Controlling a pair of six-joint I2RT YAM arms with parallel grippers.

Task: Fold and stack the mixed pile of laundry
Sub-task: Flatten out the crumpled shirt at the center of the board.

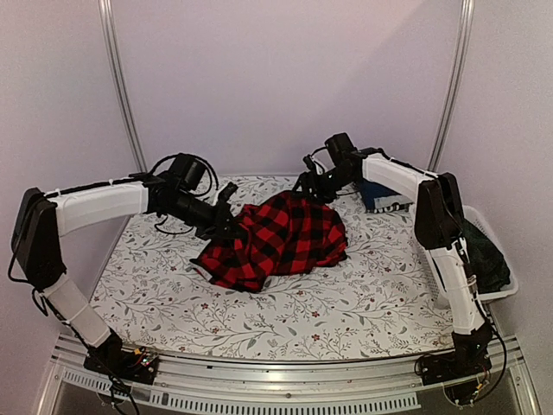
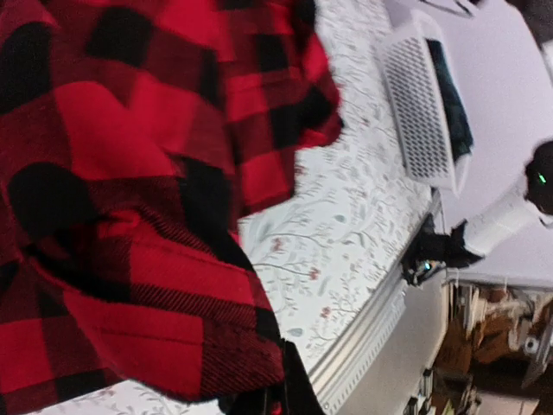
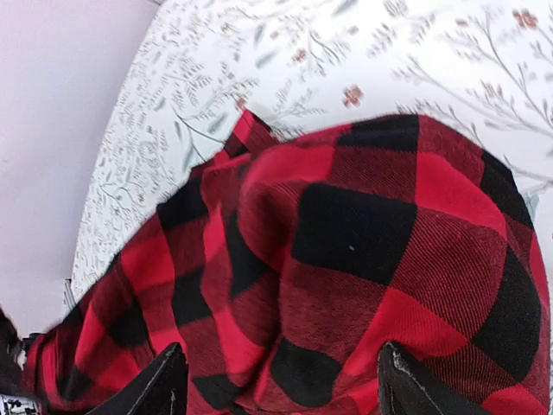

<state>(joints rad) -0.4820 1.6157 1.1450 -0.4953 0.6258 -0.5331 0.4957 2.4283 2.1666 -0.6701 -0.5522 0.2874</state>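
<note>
The red-and-black checked flannel shirt (image 1: 281,238) lies crumpled in the middle of the floral table cloth (image 1: 346,298). My left gripper (image 1: 232,226) is at the shirt's left edge. In the left wrist view the left gripper (image 2: 275,399) is shut on a hem of the shirt (image 2: 130,216). My right gripper (image 1: 309,186) is over the shirt's far edge. In the right wrist view its fingers (image 3: 164,385) stand wide apart with the shirt (image 3: 363,259) bulging between them. A navy folded garment (image 1: 380,194) lies at the back right. A dark green plaid garment (image 1: 484,255) lies in the basket.
The white lattice basket (image 1: 510,281) stands at the table's right edge and also shows in the left wrist view (image 2: 419,104). The table's metal front rail (image 1: 285,380) runs along the near edge. Pale walls enclose the back and sides.
</note>
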